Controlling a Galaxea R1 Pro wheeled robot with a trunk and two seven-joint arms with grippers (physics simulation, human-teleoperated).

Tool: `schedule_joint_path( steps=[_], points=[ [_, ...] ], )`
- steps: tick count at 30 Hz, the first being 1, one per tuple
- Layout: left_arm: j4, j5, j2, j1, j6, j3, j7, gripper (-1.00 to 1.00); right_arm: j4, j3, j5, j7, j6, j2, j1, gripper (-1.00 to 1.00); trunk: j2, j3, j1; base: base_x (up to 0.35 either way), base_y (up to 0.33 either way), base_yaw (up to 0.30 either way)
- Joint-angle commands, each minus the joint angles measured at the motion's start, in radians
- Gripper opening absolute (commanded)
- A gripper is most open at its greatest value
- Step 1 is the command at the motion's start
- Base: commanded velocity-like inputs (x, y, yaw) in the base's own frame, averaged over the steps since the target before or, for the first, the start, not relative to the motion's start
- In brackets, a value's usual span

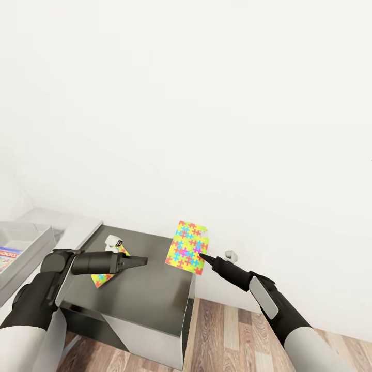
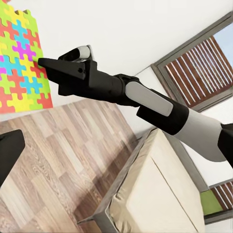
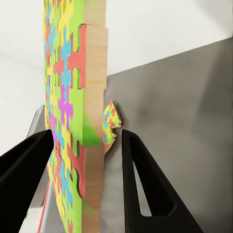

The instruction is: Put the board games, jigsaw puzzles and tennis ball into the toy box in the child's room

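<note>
Room: white wall [image 1: 206, 103] behind, wood-plank floor [image 1: 232, 330] below, with a dark grey cabinet [image 1: 150, 289] standing against the wall.
Held puzzle: a flat board of yellow, pink, green, blue and orange interlocking pieces, the jigsaw puzzle [image 1: 187, 247] is lifted upright above the cabinet's edge nearest the right arm, its printed face toward the head camera.
Right gripper: the right gripper [image 1: 202, 257] meets the puzzle's right edge; the right wrist view has the board [image 3: 73, 121] edge-on between the two dark fingers [image 3: 145, 184], showing a pale wood-coloured side. The jaws stand a little wider than the board's thickness, and whether the pads press on it cannot be told.
Second puzzle: another jigsaw piece board [image 1: 103, 278] of the same colours lies flat on the cabinet top, partly hidden under the left arm; in the right wrist view it [image 3: 109, 127] lies past the held board.
Left gripper: the left gripper [image 1: 139, 261] hovers over the cabinet top, pointed toward the held puzzle, holding nothing; its opening cannot be told.
Toy box: a grey bin [image 1: 31, 243] sits on the pale table [image 1: 77, 222] beside the cabinet, a printed game box [image 1: 8, 258] inside.
Left wrist view: shows the bed [image 2: 155, 194] with its beige mattress on the floor beyond the right arm.
</note>
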Motion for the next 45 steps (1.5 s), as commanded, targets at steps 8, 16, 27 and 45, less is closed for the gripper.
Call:
schedule_joint_path(
  steps=[8, 16, 27, 45],
  points=[
    [0.0, -0.001, -0.002, 0.013, 0.012, 0.0, -0.004, 1.0, 0.0, 0.002, -0.01, -0.002, 0.006, -0.001, -0.001, -1.0, -0.002, 0.011, 0.001, 0.0, 0.0, 0.0],
    [0.0, -0.003, -0.014, 0.017, 0.012, 0.0, -0.004, 1.0, 0.0, 0.001, -0.01, 0.003, 0.006, -0.001, -0.001, -1.0, -0.002, 0.024, 0.001, 0.0, 0.0, 0.0],
    [0.0, -0.005, -0.015, 0.017, 0.012, 0.0, -0.004, 1.0, 0.0, 0.0, -0.01, 0.005, 0.006, -0.001, -0.001, -1.0, -0.002, 0.043, 0.001, 0.0, 0.0, 0.0],
    [0.0, -0.004, -0.013, 0.018, 0.011, 0.001, -0.004, 1.0, 0.0, 0.0, -0.01, -0.001, 0.005, -0.001, -0.001, -1.0, -0.002, 0.072, 0.001, 0.0, 0.0, 0.0]
  ],
)
